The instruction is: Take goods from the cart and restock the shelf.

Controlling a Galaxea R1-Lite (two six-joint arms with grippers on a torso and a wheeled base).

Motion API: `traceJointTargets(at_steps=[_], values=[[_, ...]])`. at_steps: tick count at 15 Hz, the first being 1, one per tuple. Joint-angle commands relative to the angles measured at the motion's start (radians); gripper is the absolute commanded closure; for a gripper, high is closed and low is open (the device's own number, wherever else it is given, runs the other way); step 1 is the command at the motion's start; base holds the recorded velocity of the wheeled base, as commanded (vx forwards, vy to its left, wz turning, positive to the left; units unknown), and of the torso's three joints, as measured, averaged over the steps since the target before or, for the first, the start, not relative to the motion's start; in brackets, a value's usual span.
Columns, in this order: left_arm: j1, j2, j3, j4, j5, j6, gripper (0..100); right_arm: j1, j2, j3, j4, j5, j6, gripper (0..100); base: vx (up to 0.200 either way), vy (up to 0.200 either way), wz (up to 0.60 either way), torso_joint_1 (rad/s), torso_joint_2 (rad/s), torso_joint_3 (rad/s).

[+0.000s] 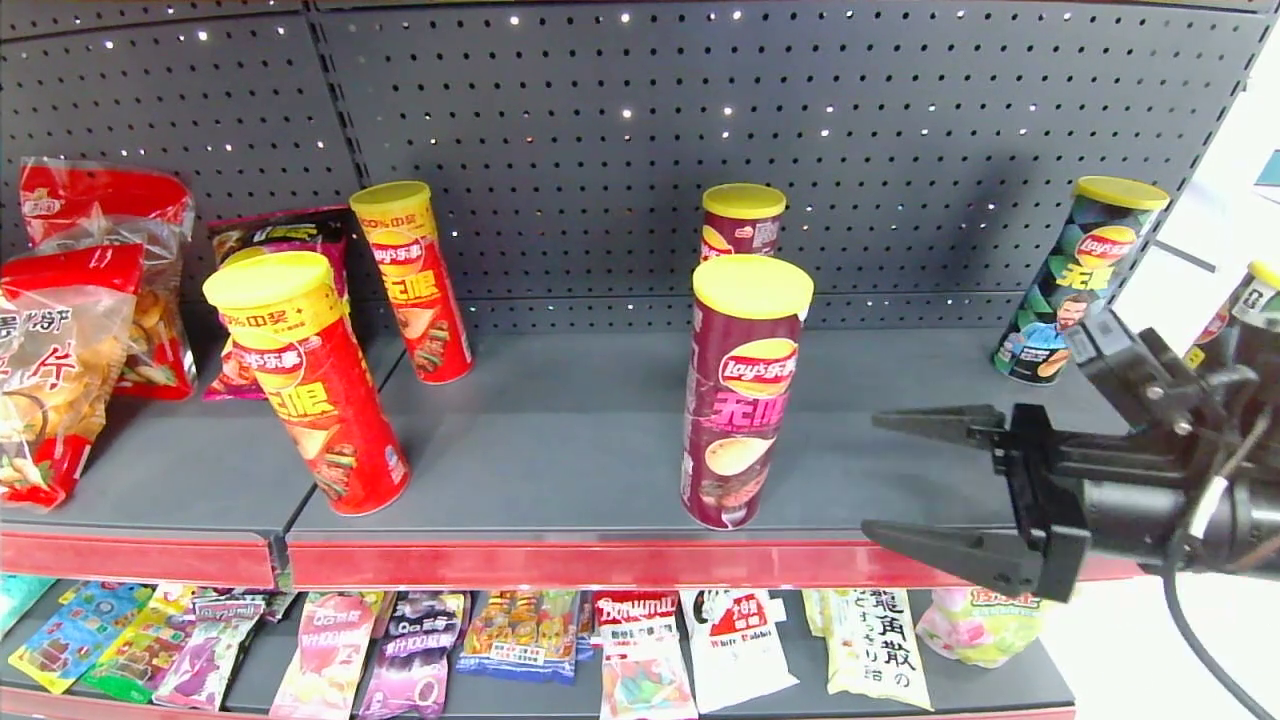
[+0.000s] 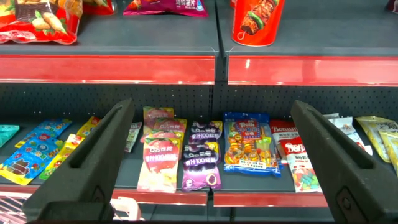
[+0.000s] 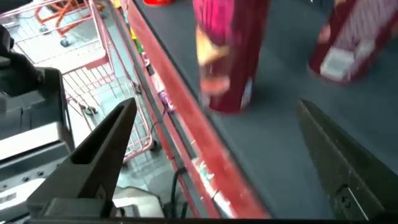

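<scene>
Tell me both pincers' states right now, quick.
Left pincer: open, holding nothing.
Right pincer: open, holding nothing, beside the maroon can.

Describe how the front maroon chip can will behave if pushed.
The maroon can is tall and narrow, so it probably tips rather than slides. Standing by the shelf's red front edge, it might fall off. Toppled, it likely rolls.
</scene>
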Motion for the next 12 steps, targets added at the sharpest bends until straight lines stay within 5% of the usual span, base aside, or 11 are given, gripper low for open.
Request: traceJointTargets(at_steps=[1, 3, 7, 12], values=[[-0.001, 0.000, 0.000, 0.000, 0.000, 0.000, 0, -0.043, -0.235, 0.186, 0.005, -0.087, 0.038, 0, 0.000, 0.000, 0.00, 0.000, 0.00, 0.000], [0.001, 0.000, 0.000, 0.000, 0.000, 0.000, 0, -0.059, -0.370, 0.308, 0.006, -0.318, 0.039, 0, 0.000, 0.000, 0.00, 0.000, 0.00, 0.000], [0.001, 0.000, 0.000, 0.000, 0.000, 0.000, 0, -0.233, -0.683, 0.509, 0.046, -0.409, 0.036, 0, 0.000, 0.000, 0.00, 0.000, 0.00, 0.000], [-0.001, 0.000, 0.000, 0.000, 0.000, 0.000, 0, -0.297, -1.357, 0.444, 0.694, -0.634, 0.049, 0, 0.000, 0.000, 0.00, 0.000, 0.00, 0.000]])
